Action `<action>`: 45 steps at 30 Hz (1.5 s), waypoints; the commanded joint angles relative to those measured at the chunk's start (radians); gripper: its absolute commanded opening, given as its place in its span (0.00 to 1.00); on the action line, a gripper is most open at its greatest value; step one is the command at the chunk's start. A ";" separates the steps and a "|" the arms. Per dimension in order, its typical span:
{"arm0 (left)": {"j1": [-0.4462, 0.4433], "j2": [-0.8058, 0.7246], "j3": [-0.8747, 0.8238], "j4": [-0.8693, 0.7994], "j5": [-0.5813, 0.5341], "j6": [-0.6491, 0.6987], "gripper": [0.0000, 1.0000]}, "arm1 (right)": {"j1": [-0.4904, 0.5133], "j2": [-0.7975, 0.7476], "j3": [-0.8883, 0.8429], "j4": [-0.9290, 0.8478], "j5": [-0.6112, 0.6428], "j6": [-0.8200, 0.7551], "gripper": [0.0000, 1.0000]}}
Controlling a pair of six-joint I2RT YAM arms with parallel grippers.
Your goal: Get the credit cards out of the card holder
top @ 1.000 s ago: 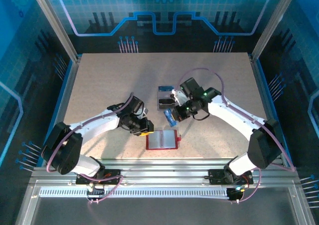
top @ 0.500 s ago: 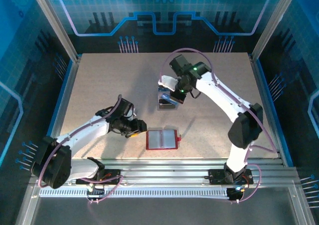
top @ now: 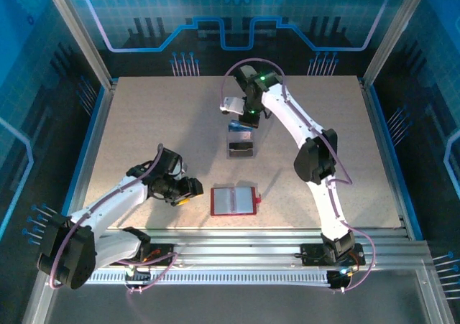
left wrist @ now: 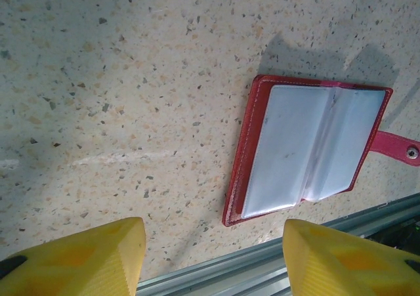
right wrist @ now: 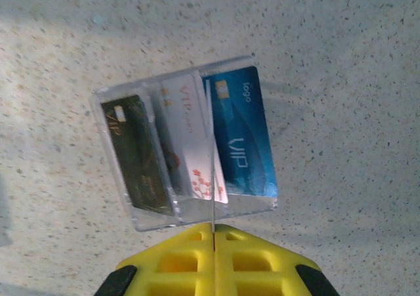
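Spotted L claw [top: 183,192] far left, low over worktop [top: 144,123], near card holder [top: 234,200] but not touching. On L wrist cam, caught yellow fingertips [left wrist: 72,260] spread wide, nothing btwn them, holder lying just ahead. Read that as a stand-off pose: close enough to pin holder down, otherwise out of the way.

Found holder opened flat by front edge, pale pockets up, red border all round, tab [left wrist: 397,148] sticking out sideways. Saw no card in those pockets from this angle, so judged holder prob. emptied or nearly so. Presumably laid open to keep pockets reachable from above.

Further back, mid-worktop, noted credit cards [right wrist: 190,138] side by side in clear tray [right wrist: 197,218]: dark one, white VIP one, blue one. Grouped well apart from holder, prob. as drop-off spot.

Caught R claw [top: 231,110] hanging by far end of tray, arm stretched long. On R wrist cam, saw fingers [right wrist: 170,256] pressed tight, pinching edge-on card [right wrist: 213,201], or so judged from thin pale line leaving the seam. Prob. held there for set-down w/ the rest.

Noted worktop as pale, speckled, matte, w/ alu rail [top: 237,238] along near edge. Around it, made out alu posts and blue panels w/ circuit-style print.
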State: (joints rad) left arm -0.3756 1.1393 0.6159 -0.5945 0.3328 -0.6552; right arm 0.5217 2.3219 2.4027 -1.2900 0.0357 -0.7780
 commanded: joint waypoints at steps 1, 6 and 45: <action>0.009 -0.005 -0.022 -0.019 0.000 -0.023 0.58 | -0.011 0.047 0.060 -0.023 0.022 -0.068 0.00; 0.009 0.010 -0.023 -0.024 0.005 -0.023 0.58 | -0.009 0.069 0.062 0.012 0.016 -0.101 0.00; 0.027 0.077 0.047 -0.014 -0.056 0.021 0.99 | -0.003 -0.148 -0.240 0.361 0.181 -0.022 0.49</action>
State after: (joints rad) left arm -0.3588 1.2037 0.6189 -0.5976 0.3122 -0.6518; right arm 0.5175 2.2597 2.2314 -1.0000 0.1902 -0.8558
